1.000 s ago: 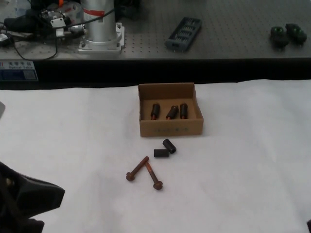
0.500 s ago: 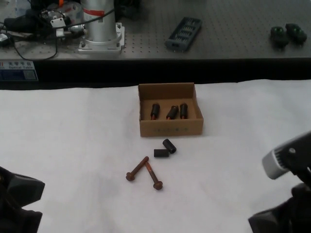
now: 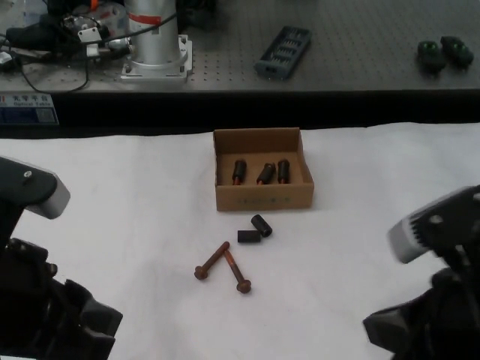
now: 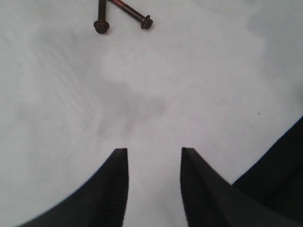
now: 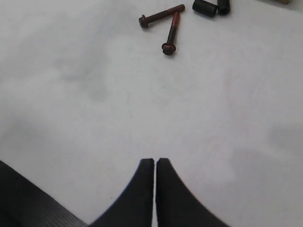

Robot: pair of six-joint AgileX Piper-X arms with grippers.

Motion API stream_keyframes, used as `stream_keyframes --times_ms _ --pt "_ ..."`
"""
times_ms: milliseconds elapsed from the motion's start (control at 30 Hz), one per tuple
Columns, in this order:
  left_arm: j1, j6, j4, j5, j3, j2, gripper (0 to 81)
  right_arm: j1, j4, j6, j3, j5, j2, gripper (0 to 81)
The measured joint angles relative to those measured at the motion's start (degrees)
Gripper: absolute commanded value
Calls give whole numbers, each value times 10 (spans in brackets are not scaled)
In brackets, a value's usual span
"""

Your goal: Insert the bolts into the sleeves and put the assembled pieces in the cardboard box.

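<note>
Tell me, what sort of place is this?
Most likely a robotics lab or workshop: a perforated metal table with a post and cables stands behind, and two arms flank a white-covered bench with loose bolts, sleeves and a box.

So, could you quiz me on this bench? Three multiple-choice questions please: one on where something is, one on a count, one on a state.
1. Relative to the cardboard box, where do the two loose sleeves lie?
A. inside it
B. just outside its near wall, on the white cloth
C. behind it

2. How many assembled pieces lie in the box?
A. one
B. three
C. five

3. What state is the right tool in?
A. shut, holding nothing
B. wide open
C. shut on a bolt

Answers:
1 B: they sit on the cloth beside the box's near wall.
2 B: three dark pieces lie side by side inside.
3 A: the right wrist view shows its fingers pressed together with nothing between them.
</note>
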Motion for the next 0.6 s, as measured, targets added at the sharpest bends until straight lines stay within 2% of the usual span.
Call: stream_keyframes --times_ms 133,167,267,433,600 --pt "0 -1 3 1 0 -16 34 -38 -82 -11 -1 -41 113 18" --pt "0 -1 4 1 0 -21 4 -59 -97 -11 -2 -49 153 18" --pt "0 -1 5 3 0 -41 6 -82 -121 -15 -11 -66 196 18" --pt "0 -1 6 3 0 -79 6 -137 -174 -117 -88 -79 309 18" --pt "0 -1 6 3 0 -99 6 -160 -192 -156 -131 -79 365 18"
